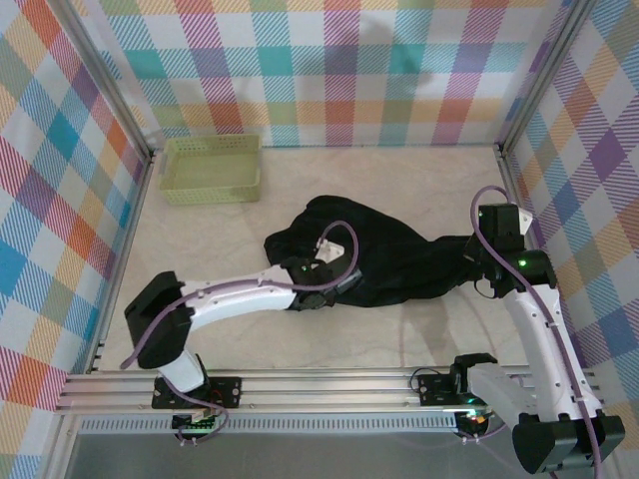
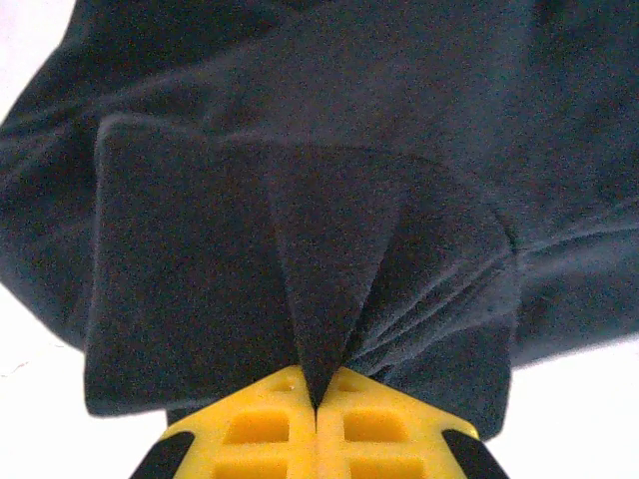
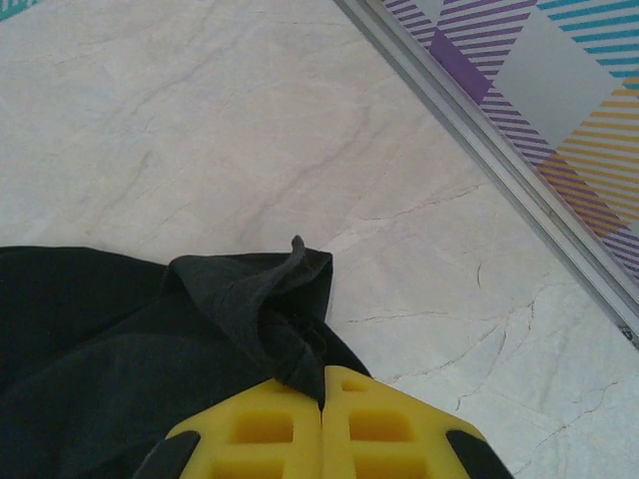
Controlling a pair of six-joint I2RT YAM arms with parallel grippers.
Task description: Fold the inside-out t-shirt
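Two pinches: we are gripping the black t-shirt [image 1: 399,259], left gripper [image 2: 318,404] mid-fold, right gripper [image 3: 322,389] at its edge, seemingly to spread it.

Bright, even light overhead, soft faint shadows under the arms [image 1: 240,297] on the table [image 1: 300,200]. The black t-shirt [image 1: 399,254] swallows detail, nearly one dark mass. Left wrist view looks hazy and soft, table corners blown out white, left gripper [image 2: 318,394] blurred up close. Right wrist view sharper, marble veins crisp.
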